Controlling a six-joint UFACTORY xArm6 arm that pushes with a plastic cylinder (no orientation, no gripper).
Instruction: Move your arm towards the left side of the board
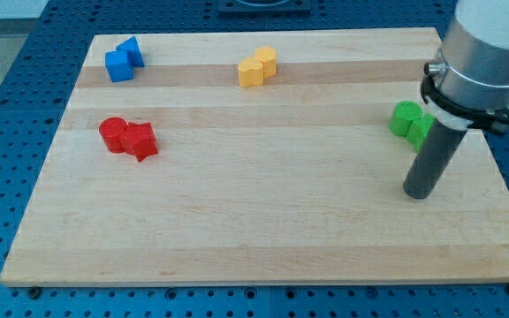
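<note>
My tip rests on the wooden board at the view's right, just below the green blocks. Two green blocks sit together right above the tip, partly hidden by the rod. Two red blocks, a round one and a star-like one, touch each other at the view's left. Two blue blocks sit at the top left corner. Two yellow blocks sit together at the top middle. The red, blue and yellow blocks are far to the left of my tip.
The arm's white and grey body hangs over the board's top right corner. A blue perforated table surrounds the board on all sides.
</note>
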